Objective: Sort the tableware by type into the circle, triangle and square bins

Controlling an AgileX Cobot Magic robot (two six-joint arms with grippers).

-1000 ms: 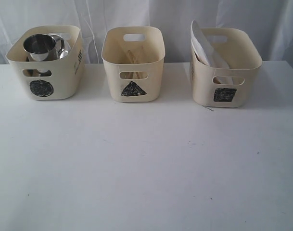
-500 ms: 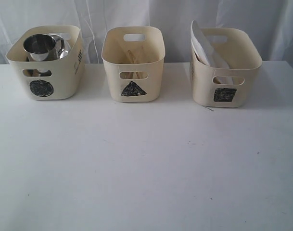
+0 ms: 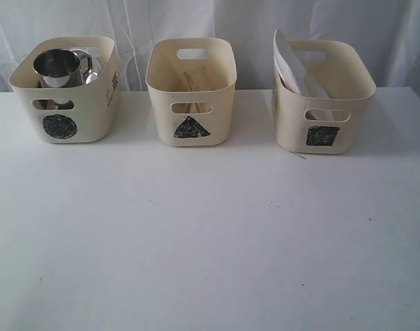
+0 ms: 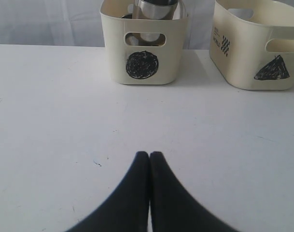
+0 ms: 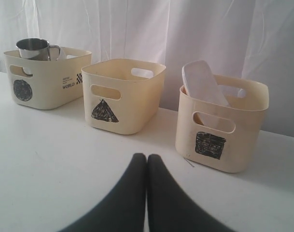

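Three cream bins stand in a row at the back of the white table (image 3: 210, 241). The circle bin (image 3: 65, 110) on the left holds a steel mug (image 3: 58, 65), also seen in the right wrist view (image 5: 33, 48). Wooden chopsticks (image 3: 189, 79) lie in the triangle bin (image 3: 191, 96) in the middle. A white square plate (image 3: 292, 65) leans in the square bin (image 3: 325, 103) on the right. My left gripper (image 4: 149, 154) is shut and empty over bare table in front of the circle bin (image 4: 142, 53). My right gripper (image 5: 147, 157) is shut and empty, short of the square bin (image 5: 219, 125). Neither gripper shows in the exterior view.
A white curtain (image 3: 210, 21) hangs behind the bins. A thin wire-like scrap (image 3: 298, 155) lies by the square bin's front corner. The triangle bin (image 4: 253, 43) stands to the right of the circle bin in the left wrist view.
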